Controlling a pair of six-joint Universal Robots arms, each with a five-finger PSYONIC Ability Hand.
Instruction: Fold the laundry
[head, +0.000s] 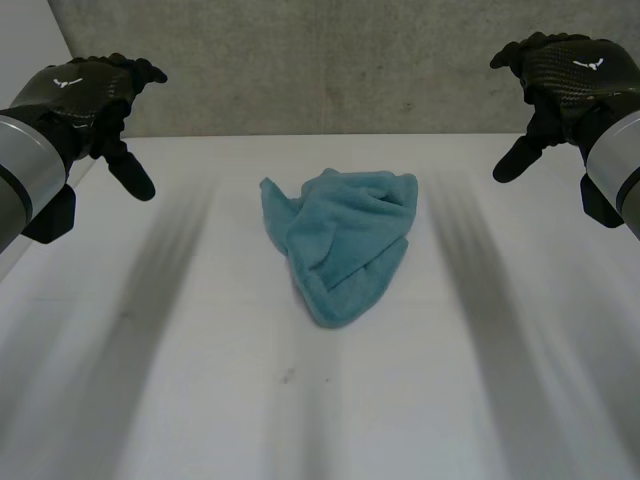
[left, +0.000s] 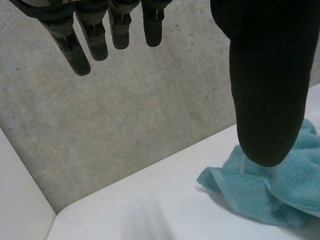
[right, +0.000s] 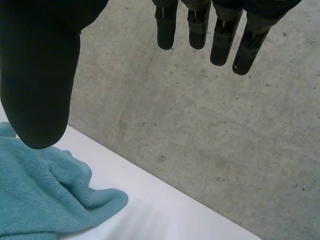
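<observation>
crumpled teal terry towel (head: 340, 243) lies bunched mid white table (head: 200, 400), folds overlapping, one corner sticking out. left hand (head: 85, 95) and right hand (head: 560, 80) raised either side, fingers relaxed, holding nothing.

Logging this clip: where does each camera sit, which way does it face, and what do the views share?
Head view: behind and between the arms, looking down at the white table and crumpled teal towel; left hand and right hand raised either side.
Left wrist view: on that wrist, facing the grey wall past its open fingers and thumb.
Right wrist view: likewise, mirrored.
Shared: all three show the teal towel.
</observation>
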